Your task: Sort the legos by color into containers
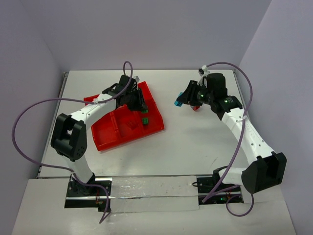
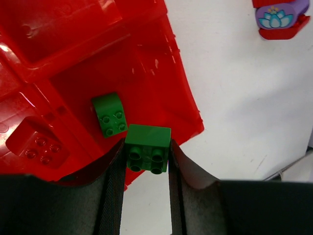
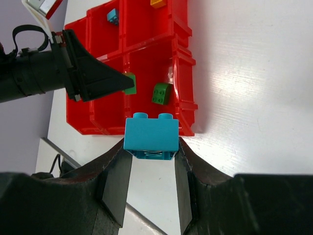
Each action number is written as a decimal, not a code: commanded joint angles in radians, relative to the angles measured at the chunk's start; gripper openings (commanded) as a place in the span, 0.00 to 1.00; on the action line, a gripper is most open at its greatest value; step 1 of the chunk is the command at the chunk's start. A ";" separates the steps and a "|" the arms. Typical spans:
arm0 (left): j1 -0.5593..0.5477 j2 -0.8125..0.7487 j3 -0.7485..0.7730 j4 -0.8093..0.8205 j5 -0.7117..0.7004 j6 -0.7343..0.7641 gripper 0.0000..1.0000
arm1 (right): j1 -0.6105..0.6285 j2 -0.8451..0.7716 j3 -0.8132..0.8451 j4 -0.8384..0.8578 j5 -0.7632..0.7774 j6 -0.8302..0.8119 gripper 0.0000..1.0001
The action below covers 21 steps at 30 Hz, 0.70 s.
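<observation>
Squarely inside left gripper [image 2: 146,164], green brick [image 2: 148,143]

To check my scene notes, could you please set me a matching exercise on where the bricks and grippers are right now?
1 left gripper
2 right gripper
3 loose green brick
4 purple piece

a lies on the white table
b shut on a teal brick
c lies in a compartment of the red tray
d shut on a green brick

Pairs: 1-d, 2-b, 3-c, 4-a.

tray [image 1: 105,137] on table [image 1: 195,142] L side, brick [image 2: 110,115] in corner bin [image 2: 146,68]
</observation>
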 commanded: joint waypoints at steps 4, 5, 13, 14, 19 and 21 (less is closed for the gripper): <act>-0.021 0.032 0.064 -0.013 -0.060 0.010 0.55 | -0.007 -0.029 -0.017 0.023 -0.009 -0.012 0.00; -0.022 0.035 0.072 -0.015 -0.057 0.011 0.60 | -0.007 -0.030 -0.018 0.025 -0.012 -0.011 0.00; -0.028 0.046 0.180 -0.107 -0.075 0.044 0.76 | -0.005 -0.039 -0.023 0.043 -0.027 -0.011 0.00; -0.028 0.044 0.199 -0.121 -0.080 0.050 0.76 | -0.003 -0.040 -0.021 0.044 -0.031 -0.014 0.00; -0.004 -0.045 0.348 -0.229 -0.162 0.086 0.75 | 0.108 -0.009 0.049 0.008 0.016 -0.044 0.01; 0.069 -0.105 0.360 -0.236 -0.090 0.074 0.75 | 0.182 0.020 0.093 0.005 0.049 -0.049 0.01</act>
